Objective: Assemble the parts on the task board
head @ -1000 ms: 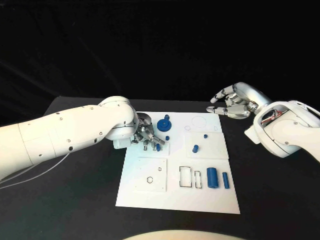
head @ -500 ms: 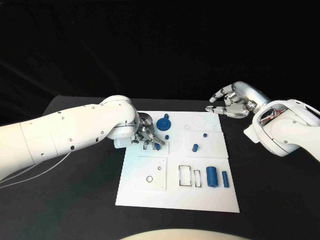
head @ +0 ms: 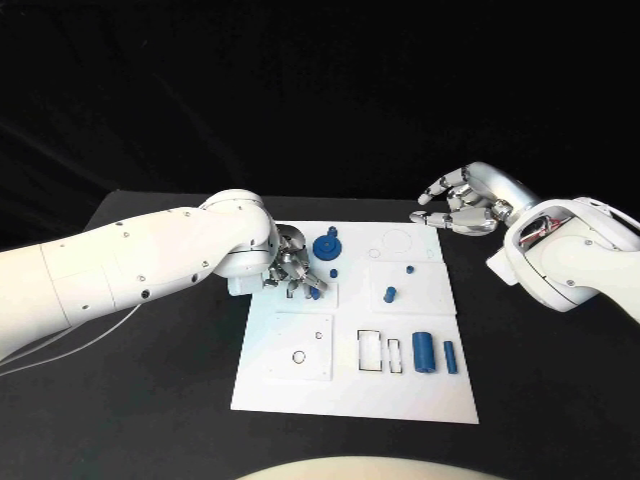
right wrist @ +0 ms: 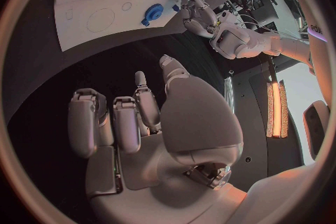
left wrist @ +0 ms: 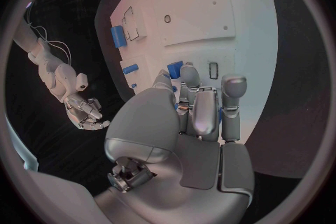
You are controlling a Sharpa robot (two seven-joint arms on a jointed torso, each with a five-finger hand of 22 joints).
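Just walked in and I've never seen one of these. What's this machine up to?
It is putting small blue parts into a white task board. The left hand is down at the board's left side, fingers on a small blue part. The right hand hovers off the far right corner, holding nothing. Two blue cylinders lie near the board's right edge.

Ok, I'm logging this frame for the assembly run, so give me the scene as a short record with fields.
board: white task board mid-table
left hand: over the board's upper left, fingers on a small blue part
right hand: off the board, past its far right corner, holding nothing
gear: blue, round, beside the left hand
loose parts: two blue cylinders side by side, near right of the board
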